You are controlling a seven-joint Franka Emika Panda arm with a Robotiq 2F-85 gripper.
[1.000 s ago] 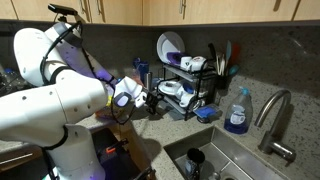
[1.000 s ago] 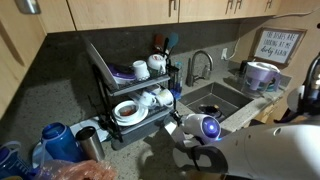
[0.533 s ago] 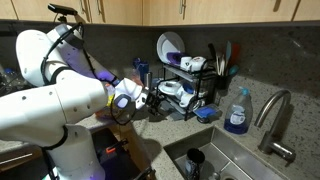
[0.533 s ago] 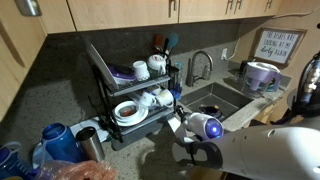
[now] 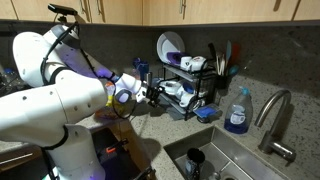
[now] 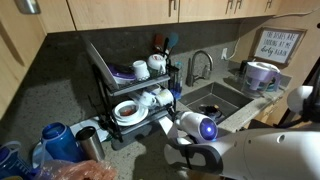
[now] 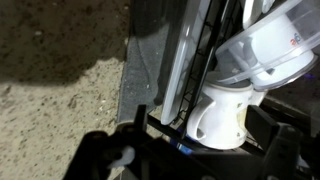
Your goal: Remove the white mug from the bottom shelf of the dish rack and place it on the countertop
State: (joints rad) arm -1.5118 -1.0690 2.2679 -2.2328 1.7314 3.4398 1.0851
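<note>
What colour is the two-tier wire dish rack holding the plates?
Black, seen best in an exterior view: the metal wire dish rack.

The white mug (image 7: 222, 116) is glossy ceramic, the dish rack (image 5: 206, 78) black wire, the countertop (image 7: 55, 115) speckled stone.

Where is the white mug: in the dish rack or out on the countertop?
In the dish rack: the white mug sits on the bottom shelf beside other dishes.

The tool (image 5: 150, 94) is too small and dark to read.
</note>
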